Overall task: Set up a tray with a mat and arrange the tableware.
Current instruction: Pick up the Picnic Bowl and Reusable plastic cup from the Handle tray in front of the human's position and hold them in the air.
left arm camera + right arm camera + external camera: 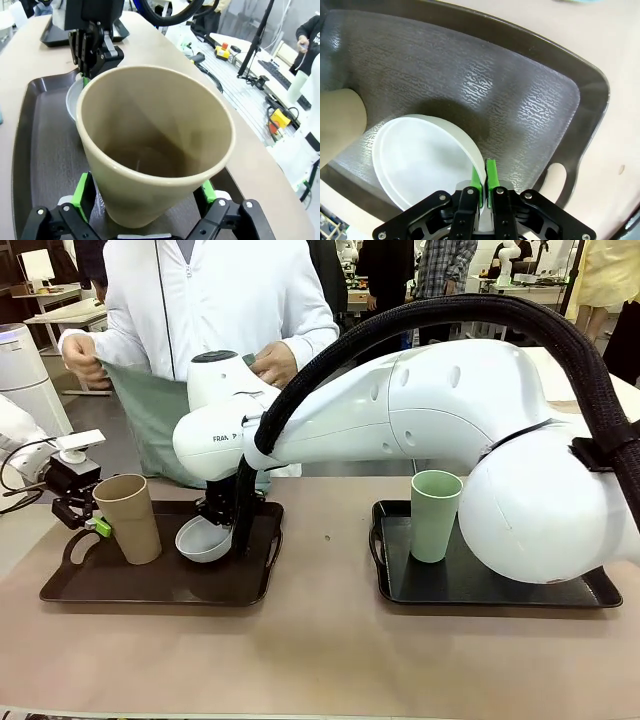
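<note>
A tan cup (128,518) stands upright at the left end of the left dark tray (150,588). My left gripper (93,524) is open, and its green pads (80,192) flank the cup's (150,145) lower part. Beside the cup, my right gripper (216,518) is shut on the rim of a white bowl (203,542), which hangs tilted just over the tray. The right wrist view shows the green pads (491,175) pinching the bowl's (420,160) edge. A sage green cup (435,515) stands on the right tray (480,585). The person holds up a grey-green mat (150,415) by two corners.
My right arm (420,420) reaches across the middle from the right, over the gap between the trays. Its black cable hose (450,310) arches above it. The tan tabletop (320,660) in front of both trays is bare. The person's hands (85,355) stay beyond the far edge.
</note>
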`<state>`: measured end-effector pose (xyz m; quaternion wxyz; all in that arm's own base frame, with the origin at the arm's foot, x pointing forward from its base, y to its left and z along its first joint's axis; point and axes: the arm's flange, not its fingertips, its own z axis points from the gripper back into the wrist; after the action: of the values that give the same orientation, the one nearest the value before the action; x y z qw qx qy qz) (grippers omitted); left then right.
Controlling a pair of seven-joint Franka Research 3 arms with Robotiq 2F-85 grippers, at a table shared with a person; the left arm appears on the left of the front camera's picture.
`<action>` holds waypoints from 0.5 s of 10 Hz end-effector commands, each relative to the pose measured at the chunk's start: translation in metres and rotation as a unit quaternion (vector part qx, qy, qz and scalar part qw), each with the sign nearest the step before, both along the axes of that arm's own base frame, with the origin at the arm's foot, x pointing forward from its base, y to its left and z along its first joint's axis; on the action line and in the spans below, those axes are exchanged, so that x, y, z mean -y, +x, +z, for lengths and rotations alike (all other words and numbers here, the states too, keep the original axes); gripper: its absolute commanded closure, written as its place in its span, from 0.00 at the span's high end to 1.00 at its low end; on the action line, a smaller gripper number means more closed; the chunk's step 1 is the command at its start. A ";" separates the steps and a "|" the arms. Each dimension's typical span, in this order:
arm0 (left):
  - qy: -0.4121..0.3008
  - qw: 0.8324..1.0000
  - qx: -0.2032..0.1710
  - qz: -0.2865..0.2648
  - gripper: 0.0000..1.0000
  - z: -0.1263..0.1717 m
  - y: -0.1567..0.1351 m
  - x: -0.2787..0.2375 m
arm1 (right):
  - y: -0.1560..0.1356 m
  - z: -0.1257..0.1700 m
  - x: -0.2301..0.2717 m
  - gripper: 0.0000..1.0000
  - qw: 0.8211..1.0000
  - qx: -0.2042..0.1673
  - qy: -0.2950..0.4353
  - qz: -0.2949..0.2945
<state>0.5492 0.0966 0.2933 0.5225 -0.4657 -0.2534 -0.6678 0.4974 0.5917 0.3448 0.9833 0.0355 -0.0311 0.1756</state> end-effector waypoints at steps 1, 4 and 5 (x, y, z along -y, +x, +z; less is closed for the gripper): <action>0.021 1.000 -0.007 -0.009 1.00 -0.001 0.007 0.001 | -0.001 -0.001 0.005 0.00 1.000 0.001 0.004 -0.001; 0.024 1.000 -0.007 -0.016 1.00 -0.004 0.011 0.010 | -0.002 -0.001 0.004 0.00 1.000 0.002 0.004 -0.001; 0.023 1.000 -0.005 -0.018 1.00 -0.004 0.012 0.012 | -0.002 -0.001 0.004 0.00 1.000 0.002 0.003 0.000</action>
<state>0.5533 0.0876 0.2875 0.5178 -0.4658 -0.2358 -0.6777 0.4979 0.5915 0.3449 0.9834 0.0358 -0.0315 0.1753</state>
